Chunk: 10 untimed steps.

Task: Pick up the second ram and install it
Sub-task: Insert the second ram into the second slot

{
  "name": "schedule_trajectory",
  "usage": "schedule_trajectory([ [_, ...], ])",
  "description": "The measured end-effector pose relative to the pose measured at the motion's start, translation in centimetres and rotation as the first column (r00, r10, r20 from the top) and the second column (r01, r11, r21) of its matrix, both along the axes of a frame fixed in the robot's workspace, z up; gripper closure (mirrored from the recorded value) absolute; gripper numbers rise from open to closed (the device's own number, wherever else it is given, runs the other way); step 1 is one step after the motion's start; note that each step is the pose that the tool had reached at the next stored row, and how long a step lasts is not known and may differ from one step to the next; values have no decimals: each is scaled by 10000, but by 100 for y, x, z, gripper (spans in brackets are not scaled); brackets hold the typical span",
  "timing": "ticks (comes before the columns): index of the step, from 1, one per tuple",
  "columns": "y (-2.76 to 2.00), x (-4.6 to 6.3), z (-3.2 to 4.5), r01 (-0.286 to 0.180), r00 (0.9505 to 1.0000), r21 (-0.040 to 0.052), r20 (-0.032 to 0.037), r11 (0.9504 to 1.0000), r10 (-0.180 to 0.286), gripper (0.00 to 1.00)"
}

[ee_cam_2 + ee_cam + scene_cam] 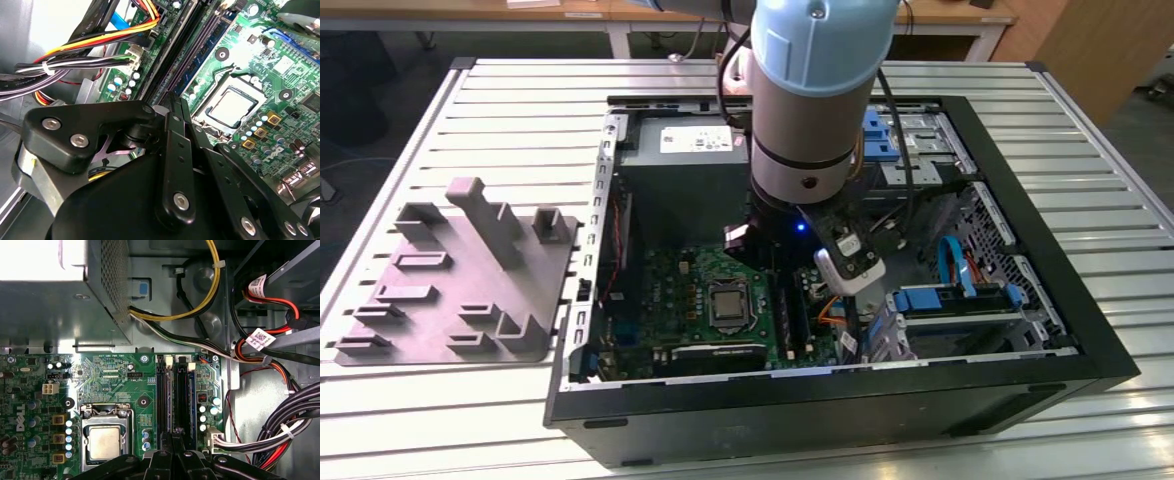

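- Exterior view: the arm [807, 100] reaches down into the open computer case [1067, 330], over the motherboard [707, 300].
- Second wrist view: the gripper [177, 106] has its fingers nearly pressed together at the memory slots [200, 45].
- First wrist view: the second ram [173, 405] stands on edge among the slots, pinched by the fingertips.

Identify the arm [807, 120] in the exterior view by its silver-grey cylindrical body, light blue end cap [825, 40] and black band [787, 160] near the wrist. A black cable [891, 110] runs down the side on the exterior view's right. A small blue lamp [798, 226] glows above a pale grey camera module [850, 268]. In the second wrist view, you see the gripper [175, 102] as matte black linkage bars joined with silver screws [181, 201].
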<state>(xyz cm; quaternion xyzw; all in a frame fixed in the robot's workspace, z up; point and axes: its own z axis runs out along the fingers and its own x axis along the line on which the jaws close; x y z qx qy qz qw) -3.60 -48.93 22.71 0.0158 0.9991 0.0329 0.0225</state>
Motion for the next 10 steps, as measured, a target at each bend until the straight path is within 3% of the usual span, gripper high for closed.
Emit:
schedule_trajectory([
  [10,0,1,-2,0,10000,1,0,10000,0,89],
])
